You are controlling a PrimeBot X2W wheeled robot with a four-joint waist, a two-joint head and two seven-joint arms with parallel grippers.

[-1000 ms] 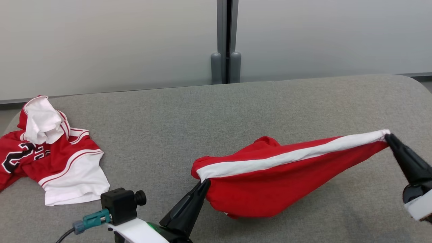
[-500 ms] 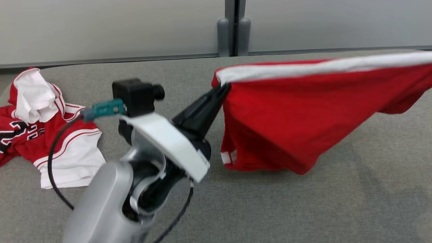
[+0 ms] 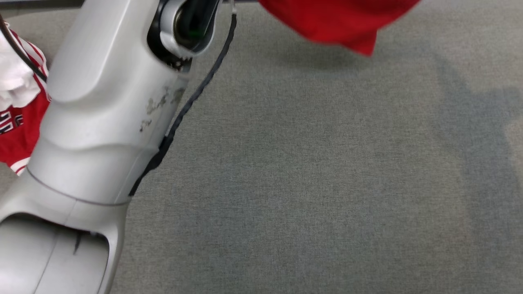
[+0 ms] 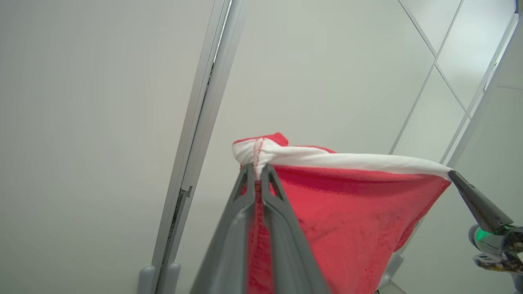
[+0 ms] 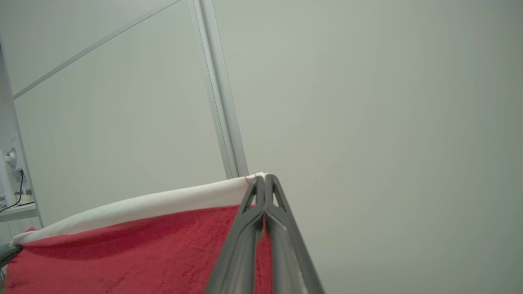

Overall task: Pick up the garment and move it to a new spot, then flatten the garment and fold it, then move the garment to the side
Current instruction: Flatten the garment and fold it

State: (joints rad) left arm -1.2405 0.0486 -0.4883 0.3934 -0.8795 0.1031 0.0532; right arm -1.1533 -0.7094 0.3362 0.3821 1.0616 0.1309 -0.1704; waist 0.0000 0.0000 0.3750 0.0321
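The left arm reaches up and forward, its pale grey forearm (image 3: 102, 102) running up the left of the head view with a black cable (image 3: 192, 98) trailing along it. The left pincer (image 4: 257, 173) is pinched narrow on the white band of the red garment (image 4: 347, 216), right at a stitched seam, fingers pointing up toward the pale wall panels (image 4: 102, 102). The right pincer (image 5: 264, 179) is likewise closed tight, on the other end of that same white band. The band is pulled into a taut line between the two, and the red cloth sags below it. So the garment hangs in the air between both pincers, above the grey worktop (image 3: 327, 183). In the head view its top is cut off by the frame, and only a blurred lower corner shows over its own shadow; whether that corner touches the worktop cannot be told. At the far left a second piece of clothing, a red and white jersey (image 3: 18, 134), lies on the worktop, mostly hidden behind the forearm. It carries a bit of black-and-white lettering at the edge, too cropped to read.
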